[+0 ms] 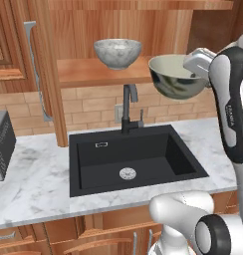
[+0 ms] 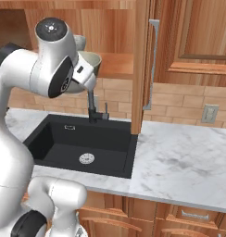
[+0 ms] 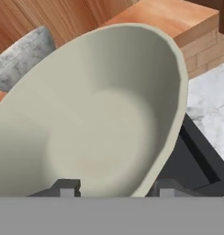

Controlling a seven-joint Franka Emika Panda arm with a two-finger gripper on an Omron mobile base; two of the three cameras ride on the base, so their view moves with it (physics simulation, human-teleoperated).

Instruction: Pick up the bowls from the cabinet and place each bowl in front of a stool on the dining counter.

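My gripper (image 1: 189,68) is shut on the rim of the cream bowl with the dark patterned outside (image 1: 173,78). It holds that bowl tilted in the air, just off the right end of the cabinet's shelf (image 1: 88,70) and above the sink. In the hand view the cream bowl (image 3: 100,124) takes up most of the frame, with one fingertip (image 3: 64,187) inside its rim and the other outside. The speckled grey bowl (image 1: 117,52) stands upright on the shelf to the left, also seen behind the held bowl (image 3: 22,57). The stool and the dining counter are out of view.
A black sink (image 1: 133,159) with a dark faucet (image 1: 127,107) lies below, set in a marble worktop (image 1: 34,184). The cabinet's open door with its silver handle (image 1: 35,69) stands at left. A dark appliance (image 1: 1,144) sits at the far left. The other cabinet door (image 2: 141,69) juts out edge-on.
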